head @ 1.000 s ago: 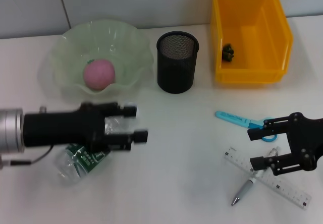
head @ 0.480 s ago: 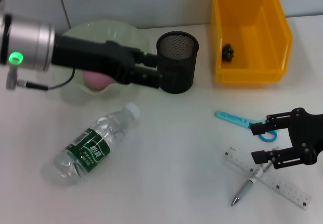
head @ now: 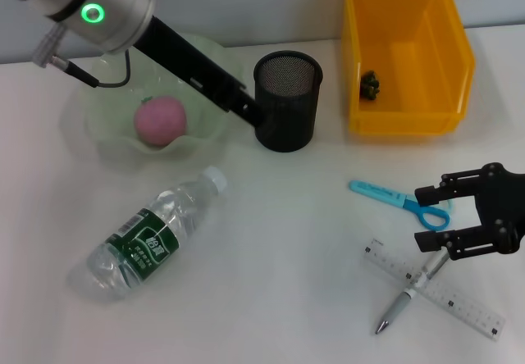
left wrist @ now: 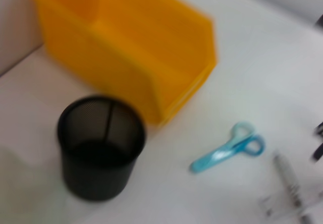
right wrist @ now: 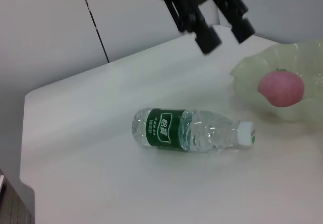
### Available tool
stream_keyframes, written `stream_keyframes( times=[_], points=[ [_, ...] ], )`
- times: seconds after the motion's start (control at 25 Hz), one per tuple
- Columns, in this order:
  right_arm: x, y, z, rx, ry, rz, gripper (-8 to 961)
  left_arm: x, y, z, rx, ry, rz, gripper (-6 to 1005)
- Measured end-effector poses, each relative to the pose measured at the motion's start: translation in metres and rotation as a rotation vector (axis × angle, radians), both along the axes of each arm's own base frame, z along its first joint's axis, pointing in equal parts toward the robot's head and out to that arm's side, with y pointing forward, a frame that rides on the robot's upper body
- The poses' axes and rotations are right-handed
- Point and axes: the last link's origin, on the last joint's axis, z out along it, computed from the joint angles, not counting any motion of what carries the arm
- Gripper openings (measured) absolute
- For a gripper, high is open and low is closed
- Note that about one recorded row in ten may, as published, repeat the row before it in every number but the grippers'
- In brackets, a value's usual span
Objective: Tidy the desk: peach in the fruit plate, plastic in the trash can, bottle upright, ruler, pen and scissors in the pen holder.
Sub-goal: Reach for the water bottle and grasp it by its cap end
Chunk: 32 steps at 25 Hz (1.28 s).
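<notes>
The pink peach lies in the pale green fruit plate. On its side on the table rests the clear bottle, cap toward the plate. My left gripper hangs open and empty in the air, beside the black mesh pen holder; the right wrist view shows its fingers spread. Blue scissors, a clear ruler and a pen lie at the right. My right gripper is open just above the scissors' handle and the pen's top.
The yellow trash can stands at the back right with a small dark crumpled scrap inside. The left wrist view shows the pen holder, trash can and scissors. White wall runs behind the table.
My left arm has risen from over the lying bottle and swung back toward the pen holder. The bottle stays on its side. My right gripper has shifted slightly toward the back, over the scissors' handle.
</notes>
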Motion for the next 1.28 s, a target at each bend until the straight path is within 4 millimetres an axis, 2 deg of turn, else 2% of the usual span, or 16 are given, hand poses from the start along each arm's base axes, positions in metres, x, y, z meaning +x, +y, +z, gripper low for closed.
stream_keyframes(
  times=[0.2, 0.44, 1.28],
  points=[
    [-0.003, 0.001, 0.002, 0.001, -0.006, 0.006, 709, 0.005, 0.002, -0.012, 0.013, 0.136, 0.024, 784],
    [-0.005, 0.002, 0.004, 0.003, -0.01, 0.016, 709, 0.008, 0.003, -0.025, 0.017, 0.199, 0.104, 785],
    [-0.009, 0.003, 0.006, 0.006, -0.025, 0.046, 710, -0.023, 0.009, -0.05, 0.029, 0.241, 0.198, 784]
  ],
)
